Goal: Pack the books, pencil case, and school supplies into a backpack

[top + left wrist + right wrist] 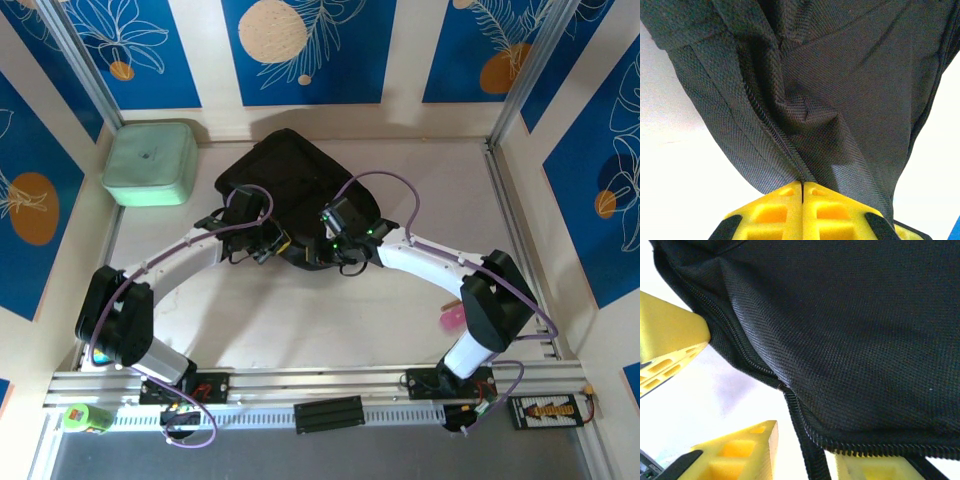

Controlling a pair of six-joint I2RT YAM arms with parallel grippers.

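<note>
— Where is the backpack [290, 175]?
— Mid-table, at both grippers. The left gripper [802, 186] is pinched shut on its fabric beside the zipper [775, 135].
— And the right gripper [740, 380]?
— Jaws apart at the edge, holding nothing, I think. Opening seems the step; next it must find the zipper pull.

White table [300, 330]: black backpack [290, 175] centre-back; mint-green box [150, 162] far-left corner; small pink item [452, 318] near right edge.
</note>
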